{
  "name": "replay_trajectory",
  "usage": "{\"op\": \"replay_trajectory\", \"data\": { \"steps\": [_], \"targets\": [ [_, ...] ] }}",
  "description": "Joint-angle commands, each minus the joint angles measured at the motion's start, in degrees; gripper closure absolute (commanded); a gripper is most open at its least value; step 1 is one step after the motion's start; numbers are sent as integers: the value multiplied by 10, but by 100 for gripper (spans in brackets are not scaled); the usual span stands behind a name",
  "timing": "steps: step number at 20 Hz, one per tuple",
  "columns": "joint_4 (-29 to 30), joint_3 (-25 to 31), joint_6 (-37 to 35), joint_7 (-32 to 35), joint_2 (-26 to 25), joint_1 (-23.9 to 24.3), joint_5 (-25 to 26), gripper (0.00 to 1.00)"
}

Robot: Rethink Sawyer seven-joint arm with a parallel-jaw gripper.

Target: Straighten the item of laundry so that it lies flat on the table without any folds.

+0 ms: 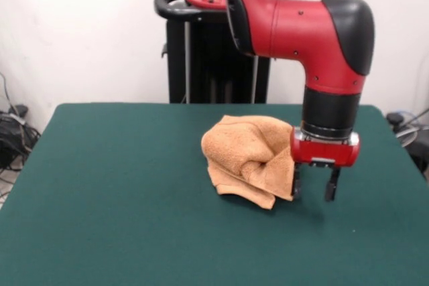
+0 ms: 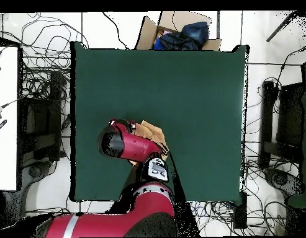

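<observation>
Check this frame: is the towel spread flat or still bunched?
Bunched. The towel sits in a crumpled heap with folds on the table, beside the open tool; overhead, the arm hides most of it.

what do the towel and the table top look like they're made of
The towel looks like terry cloth: orange-tan, soft and matte, with a nubby surface, slumped in thick rounded folds. The table top looks covered in dark green felt or a similar fabric: flat, even, with no shine. Neither can be told for certain by look alone.
</observation>
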State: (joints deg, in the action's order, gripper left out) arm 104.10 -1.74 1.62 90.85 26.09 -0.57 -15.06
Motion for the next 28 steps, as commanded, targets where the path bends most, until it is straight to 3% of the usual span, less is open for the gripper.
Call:
{"op": "replay_trajectory", "data": {
  "steps": [1,7,16,23,28],
  "targets": [
    [18,-11,-64,110,-13,-24,-14,0],
    [15,-15,-57,113,-19,-29,-16,0],
    [-16,-99,-74,105,-39,-90,-25,0],
    [-21,-103,-62,107,-48,-90,-22,0],
    [-15,-75,-27,112,-58,-71,-14,0]
  ]
}}
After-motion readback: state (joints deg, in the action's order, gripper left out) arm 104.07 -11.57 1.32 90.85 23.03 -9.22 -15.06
